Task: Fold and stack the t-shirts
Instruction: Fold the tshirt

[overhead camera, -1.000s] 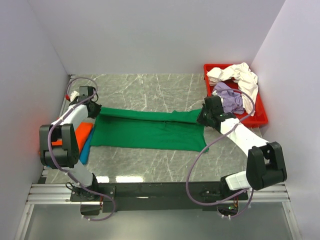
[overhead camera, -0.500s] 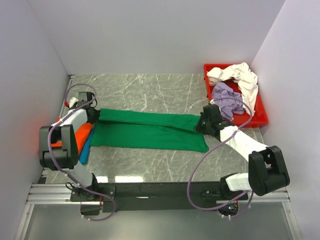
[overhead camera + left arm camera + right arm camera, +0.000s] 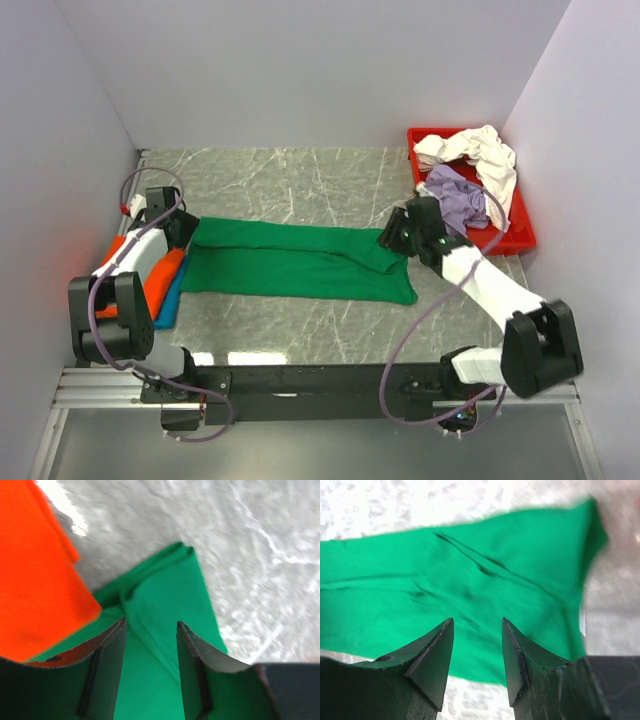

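Nearest my arm bases, the bright green t-shirt (image 3: 300, 265) lies as a long band across the middle of the marble table (image 3: 300, 180), folded lengthwise. Compared with a second ago, the upper layer has spread nearer over the lower one, and it looks flatter.

At its left end sits the orange t-shirt (image 3: 160, 272) on the teal t-shirt (image 3: 170, 300), touching the green cloth. The left gripper (image 3: 185, 228) hangs over that end; the left elbow has dropped toward me. In the left wrist view its fingers (image 3: 107, 670) stand apart, nothing pinched, green cloth and the orange shirt below.

The right gripper (image 3: 392, 238) hovers over the shirt's right end, slightly further left than before, with the arm stretched out more. In its wrist view the fingers (image 3: 432, 655) are spread, the green fabric below them creased.

Furthest, at the right wall, the red tray (image 3: 520, 243) holds the lavender t-shirt (image 3: 455, 200) and the cream-white t-shirt (image 3: 480, 150), unchanged.
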`<state>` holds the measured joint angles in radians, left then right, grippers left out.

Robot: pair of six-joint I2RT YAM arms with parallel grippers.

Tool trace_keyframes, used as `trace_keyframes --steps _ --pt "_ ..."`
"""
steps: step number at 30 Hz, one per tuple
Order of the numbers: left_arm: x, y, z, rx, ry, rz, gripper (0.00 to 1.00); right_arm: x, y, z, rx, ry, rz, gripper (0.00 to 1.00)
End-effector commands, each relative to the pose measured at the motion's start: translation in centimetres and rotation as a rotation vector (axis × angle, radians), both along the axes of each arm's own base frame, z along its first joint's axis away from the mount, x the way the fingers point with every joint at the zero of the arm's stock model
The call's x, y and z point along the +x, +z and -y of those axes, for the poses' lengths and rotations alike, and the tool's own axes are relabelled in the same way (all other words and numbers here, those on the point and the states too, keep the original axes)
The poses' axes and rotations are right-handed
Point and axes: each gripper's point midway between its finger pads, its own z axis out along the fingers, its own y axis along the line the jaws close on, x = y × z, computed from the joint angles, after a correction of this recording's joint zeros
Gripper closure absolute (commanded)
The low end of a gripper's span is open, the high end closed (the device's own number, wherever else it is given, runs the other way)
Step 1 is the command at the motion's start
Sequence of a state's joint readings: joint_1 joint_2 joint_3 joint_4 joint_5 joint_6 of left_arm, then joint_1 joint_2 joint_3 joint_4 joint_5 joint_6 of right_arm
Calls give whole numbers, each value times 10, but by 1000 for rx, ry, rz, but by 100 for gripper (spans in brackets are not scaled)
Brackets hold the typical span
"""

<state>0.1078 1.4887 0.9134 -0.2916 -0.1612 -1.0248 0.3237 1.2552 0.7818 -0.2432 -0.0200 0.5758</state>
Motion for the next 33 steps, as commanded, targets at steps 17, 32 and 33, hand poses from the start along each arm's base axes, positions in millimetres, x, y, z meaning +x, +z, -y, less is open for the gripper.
trace_keyframes --steps 17,32,33 --pt "-11 46 70 -20 -254 126 49 105 -21 -79 -351 70 -25 48" --pt "-15 44 72 -17 -271 126 50 102 -53 -83 -472 51 -82 67" --pt "-15 44 72 -16 -272 126 50 100 -53 -85 -470 54 -82 76"
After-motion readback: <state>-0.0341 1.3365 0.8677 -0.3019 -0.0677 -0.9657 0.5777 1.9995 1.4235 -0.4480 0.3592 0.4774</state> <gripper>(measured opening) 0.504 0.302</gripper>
